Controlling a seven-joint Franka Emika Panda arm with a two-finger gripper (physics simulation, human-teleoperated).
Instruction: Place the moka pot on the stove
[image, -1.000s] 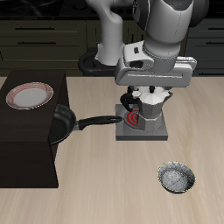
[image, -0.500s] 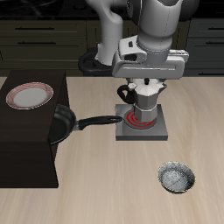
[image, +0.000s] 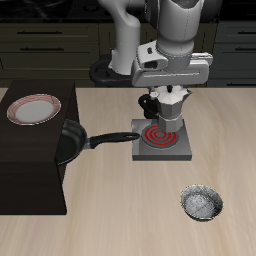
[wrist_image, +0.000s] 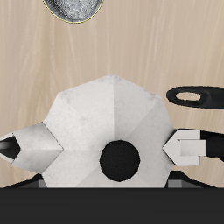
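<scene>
Surface: a pale wood-grain desk (image: 110, 215), with dark cabinet fronts behind it. A black raised block (image: 30, 150) occupies one side of the desk and carries a red-rimmed plate (image: 33, 109).

The robot arm (image: 170, 35) descends over the stove (image: 163, 141), a grey square with a red spiral coil, set near the desk's middle. The moka pot (image: 167, 108) is held at the stove's back edge; whether its base touches the hotplate cannot be told. A black frying pan (image: 72, 141) lies beside the stove, its handle reaching the stove's edge. A small grey speckled bowl (image: 202, 203) sits nearer the desk's front edge, well apart from the stove.

The exterior view hides the jaws behind the gripper (image: 167, 92) body. The wrist view shows them closed on the moka pot (wrist_image: 109, 131): the grey finger pads are at its two sides, at the lower edge of the view. That view also shows the bowl (wrist_image: 75, 8), cut off at the frame edge, and part of the pot's black handle (wrist_image: 197, 94). The stove is not visible there.
</scene>
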